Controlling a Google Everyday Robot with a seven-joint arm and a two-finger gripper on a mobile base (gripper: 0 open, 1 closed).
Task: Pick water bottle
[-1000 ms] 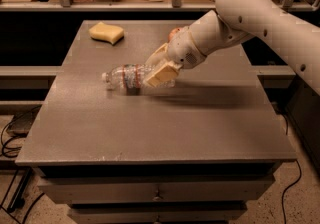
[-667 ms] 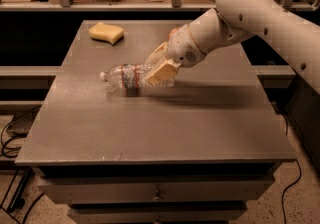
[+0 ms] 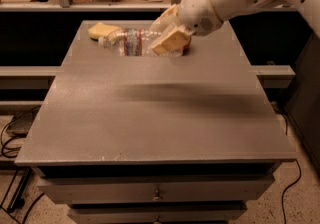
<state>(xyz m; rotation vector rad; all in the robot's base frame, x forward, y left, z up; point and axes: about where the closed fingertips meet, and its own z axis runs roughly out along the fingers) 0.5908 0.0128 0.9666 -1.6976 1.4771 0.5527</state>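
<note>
The water bottle [image 3: 131, 42] is a clear ribbed bottle with a white cap pointing left and a red-green-blue label band. It lies horizontal in the air above the far part of the grey table [image 3: 150, 123], and its shadow falls on the tabletop below. My gripper [image 3: 168, 38], on the white arm coming in from the upper right, is shut on the bottle's base end. Its tan fingers [image 3: 170, 42] cover that end.
A yellow sponge [image 3: 99, 29] lies at the table's far left, just behind the bottle's cap. Drawers [image 3: 155, 193] sit under the tabletop. A rail and shelves with clutter stand behind the table. Cables lie on the floor at the left and right.
The gripper has lifted the bottle off the tabletop and carried it almost straight up. The sponge has not moved.
</note>
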